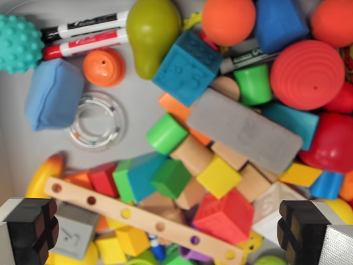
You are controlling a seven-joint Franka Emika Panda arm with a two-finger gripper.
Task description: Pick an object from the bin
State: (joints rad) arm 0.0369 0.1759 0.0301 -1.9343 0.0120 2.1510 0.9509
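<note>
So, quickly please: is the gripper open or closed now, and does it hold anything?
Gripper: open, fingers wide apart at the bottom corners of the wrist view, holding nothing; it is above the toys in the bin.

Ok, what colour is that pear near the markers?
Olive green pear, clearest in the wrist view, top centre.

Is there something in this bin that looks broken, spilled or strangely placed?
Nothing looks broken or spilled. The toys are simply jumbled: the grey eraser block lies tilted across other blocks, and the wooden strip with holes rests diagonally over the pile. The end effector is open above them.
</note>
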